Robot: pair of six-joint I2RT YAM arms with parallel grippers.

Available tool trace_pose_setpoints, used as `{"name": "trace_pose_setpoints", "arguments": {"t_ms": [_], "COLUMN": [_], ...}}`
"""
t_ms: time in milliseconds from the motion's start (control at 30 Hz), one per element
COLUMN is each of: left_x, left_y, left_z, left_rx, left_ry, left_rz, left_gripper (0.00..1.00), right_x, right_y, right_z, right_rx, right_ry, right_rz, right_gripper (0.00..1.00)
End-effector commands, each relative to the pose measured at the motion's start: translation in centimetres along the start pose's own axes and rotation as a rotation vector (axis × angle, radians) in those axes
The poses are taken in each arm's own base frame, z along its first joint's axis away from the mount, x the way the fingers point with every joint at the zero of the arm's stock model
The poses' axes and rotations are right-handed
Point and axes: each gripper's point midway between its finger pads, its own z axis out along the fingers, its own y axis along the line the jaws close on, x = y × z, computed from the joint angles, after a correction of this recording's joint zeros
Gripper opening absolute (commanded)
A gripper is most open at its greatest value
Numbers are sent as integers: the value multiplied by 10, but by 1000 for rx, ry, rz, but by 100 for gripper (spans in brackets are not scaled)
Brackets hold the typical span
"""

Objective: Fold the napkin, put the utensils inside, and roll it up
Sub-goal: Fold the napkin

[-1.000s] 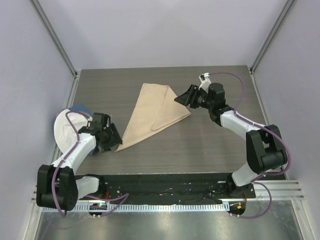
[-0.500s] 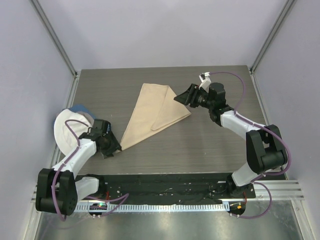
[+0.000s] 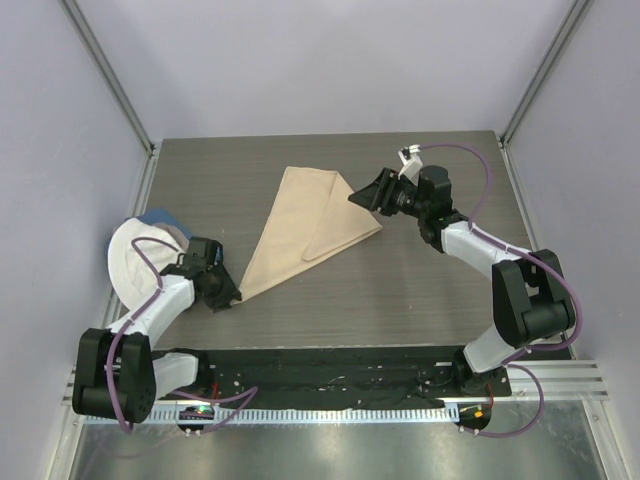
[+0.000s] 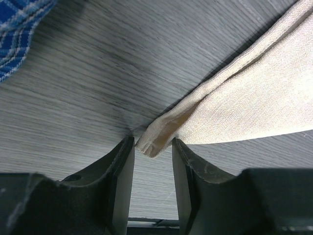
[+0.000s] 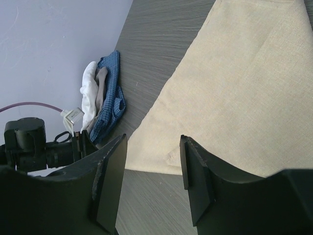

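Top external view: you have brought the left gripper (image 3: 226, 293) down and in over the last second. It stood beside the near-left tip of the napkin (image 3: 300, 225) with its fingers spread, and it now sits right at that tip. The right gripper (image 3: 362, 197) has not shifted; it hangs at the napkin's far-right edge as before. The napkin itself has not moved on the table (image 3: 420, 290).

Finding: the cloth already lies folded into a long triangle, with the narrow point toward the left arm and the broad end toward the back. The left arm's approach reads as preparation to take that point, either for a further fold or to start the roll. I judge the task to be at an early stage.

Left wrist view: the left gripper (image 4: 152, 147) has its fingers drawn narrow, one on each side of the napkin (image 4: 254, 98) corner. The layered tip lies between them, close to both pads. A firm pinch is not confirmed, so treat it as not yet gripped.

Right wrist view: the right gripper (image 5: 153, 147) is spread moderately wide and holds nothing. The napkin (image 5: 234, 78) lies ahead of and below its fingers, apart from them. A blue cloth (image 5: 110, 98) lies bunched at the table's left edge, well clear of the napkin.

No utensils appear in any current view, so locate them before you commit to rolling
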Motion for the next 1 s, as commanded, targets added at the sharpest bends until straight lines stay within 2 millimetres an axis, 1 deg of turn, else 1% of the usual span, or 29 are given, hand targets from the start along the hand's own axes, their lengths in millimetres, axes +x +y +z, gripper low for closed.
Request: {"name": "trace_pose_setpoints", "arguments": {"t_ms": [0, 67, 100, 167, 267, 300, 333, 433, 533, 600, 633, 667, 733, 767, 800, 833, 867, 900, 933, 967], "left_x": [-4, -4, -6, -5, -7, -9, -10, -16, -27, -42, -47, -58, -71, -81, -85, -96, -97, -96, -105, -97], "left_y": [-1, -1, 4, 6, 7, 6, 6, -1, -16, -30, -42, -54, -71, -90, -100, -116, -133, -144, -163, -182], "left_z": [5, 6, 8, 9, 11, 10, 9, 6, -3, -13, -19, -27, -37, -44, -48, -57, -60, -54, -64, -67], "left_rx": [6, 5, -19, -23, -31, -32, -33, -1, 47, 89, 138, 173, 227, 288, 319, 362, 408, 413, 447, 474], "left_ry": [-26, -26, -42, -41, -50, -55, -60, -79, -105, -147, -160, -191, -220, -233, -232, -252, -251, -232, -258, -253], "left_rz": [4, 1, 2, 5, 14, 19, 20, 28, 47, 77, 89, 100, 124, 137, 150, 165, 195, 218, 260, 314], "left_gripper": [39, 38, 35, 33, 22, 16, 12, 0, 0, 0, 0, 0, 0, 0, 0, 0, 0, 0, 0, 0], "right_x": [-10, -10, -8, -8, -6, -6, -4, -4, -5, -5, -5, -5, -6, -6, -6, -5, -6, -4, -6, -6], "right_y": [10, 10, 10, 10, 9, 8, 8, 8, 6, 4, 4, 2, 2, 2, 1, 1, 1, 0, -1, 0], "right_z": [-1, 0, -1, -1, -2, -2, -2, -2, -3, -3, -3, -3, -4, -4, -4, -4, -4, -4, -5, -5], "right_rx": [-39, -42, -41, -42, -41, -41, -40, -38, -30, -21, -20, -16, -16, -16, -14, -14, -15, -11, -10, -11], "right_ry": [-30, -29, -27, -29, -22, -22, -19, -19, -21, -19, -18, -17, -16, -16, -16, -14, -15, -15, -18, -17], "right_rz": [-26, -27, -25, -27, -25, -27, -25, -27, -37, -40, -41, -41, -41, -43, -42, -41, -42, -40, -40, -40], "right_gripper": [55, 55, 55, 55, 55, 55, 55, 55, 55, 55, 55, 55, 55, 55, 55, 55, 55, 55, 55, 55]}}
